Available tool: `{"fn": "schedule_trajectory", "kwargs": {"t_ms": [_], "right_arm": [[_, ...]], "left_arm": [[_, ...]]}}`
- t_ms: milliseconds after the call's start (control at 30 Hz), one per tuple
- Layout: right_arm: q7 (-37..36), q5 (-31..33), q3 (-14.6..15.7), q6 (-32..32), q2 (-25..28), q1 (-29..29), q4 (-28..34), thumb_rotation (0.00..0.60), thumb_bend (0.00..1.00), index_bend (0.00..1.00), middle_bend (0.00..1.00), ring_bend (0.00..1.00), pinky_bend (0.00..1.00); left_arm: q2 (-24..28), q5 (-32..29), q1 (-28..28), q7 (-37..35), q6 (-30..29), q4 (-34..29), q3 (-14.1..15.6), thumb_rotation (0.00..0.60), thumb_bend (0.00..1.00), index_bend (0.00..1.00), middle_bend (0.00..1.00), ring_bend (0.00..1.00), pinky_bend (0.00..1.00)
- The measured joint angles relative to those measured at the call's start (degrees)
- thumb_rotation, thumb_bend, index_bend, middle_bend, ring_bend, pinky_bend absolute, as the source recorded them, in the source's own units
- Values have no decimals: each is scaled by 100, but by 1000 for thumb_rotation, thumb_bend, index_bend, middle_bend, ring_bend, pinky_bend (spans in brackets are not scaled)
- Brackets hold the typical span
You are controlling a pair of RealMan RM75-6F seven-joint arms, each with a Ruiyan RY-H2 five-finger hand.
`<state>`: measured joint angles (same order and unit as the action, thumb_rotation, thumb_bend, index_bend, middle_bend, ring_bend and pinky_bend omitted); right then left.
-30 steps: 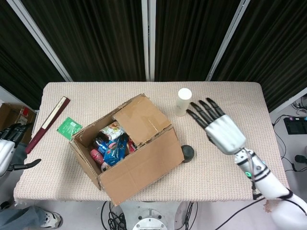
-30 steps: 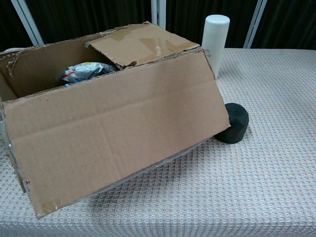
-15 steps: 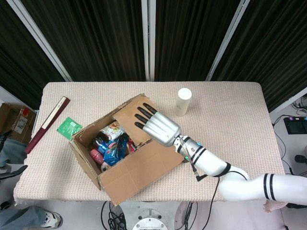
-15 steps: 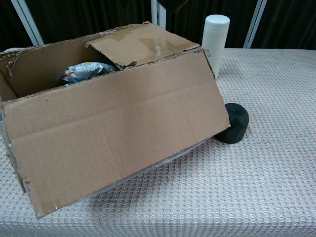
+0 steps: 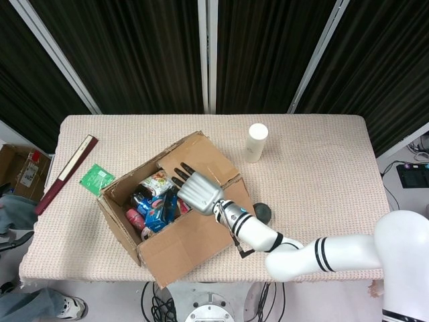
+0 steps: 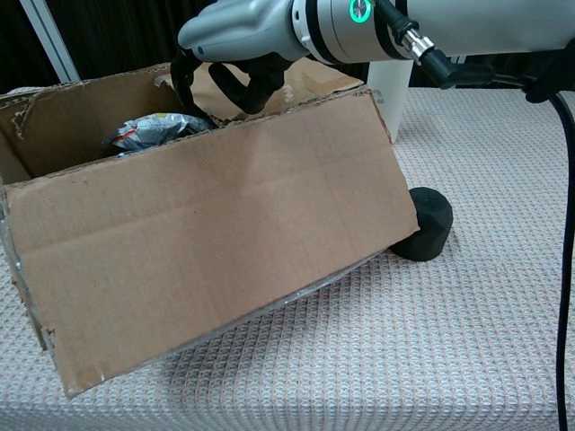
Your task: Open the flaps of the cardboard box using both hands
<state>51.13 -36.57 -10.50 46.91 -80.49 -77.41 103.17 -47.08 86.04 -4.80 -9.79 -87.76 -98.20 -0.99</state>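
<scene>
With the cardboard box (image 5: 177,208) sitting mid-frame, I'd hook my right hand (image 5: 196,189), fingers (image 6: 235,90) loosely curled and empty, under the folded-in flap (image 5: 201,164) and lift outward.

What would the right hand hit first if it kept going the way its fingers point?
Probably the inward-folded flap of the cardboard box: the right hand reaches over the box's near wall, fingers curling toward that flap's edge. Depth is uncertain.

Brown cardboard box (image 5: 191,235) with paler tape marks, silver-grey right hand (image 5: 196,189) with black fingers (image 5: 179,173), beige waffle-weave surface (image 5: 315,161), cream cylinder (image 5: 255,142) at 1 o'clock, black round object (image 6: 425,224), green packet (image 5: 98,179) at 9 o'clock, dark-red book (image 5: 67,173), black curtains (image 5: 141,54)
</scene>
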Motion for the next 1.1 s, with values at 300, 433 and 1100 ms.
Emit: {"fn": "schedule_trajectory", "kwargs": {"t_ms": [300,433,1100], "right_arm": [[-144,-17,164,-26,-101,-229,-101,600,946,258,140,0,0],[-243,18,211,-84,-149,-302,-154,600,946,259,141,0,0],[-374,64,393,395,81,-405,-30,600,946,204,220,0,0]], "left_arm": [[-7,-9,74,-124,-15,115,-19,423,95,87,174,117,233],[-5,-7,85,-197,-1,155,-32,423,94,87,173,117,233],[-6,18,103,-438,133,207,-56,425,94,87,173,117,233]]}}
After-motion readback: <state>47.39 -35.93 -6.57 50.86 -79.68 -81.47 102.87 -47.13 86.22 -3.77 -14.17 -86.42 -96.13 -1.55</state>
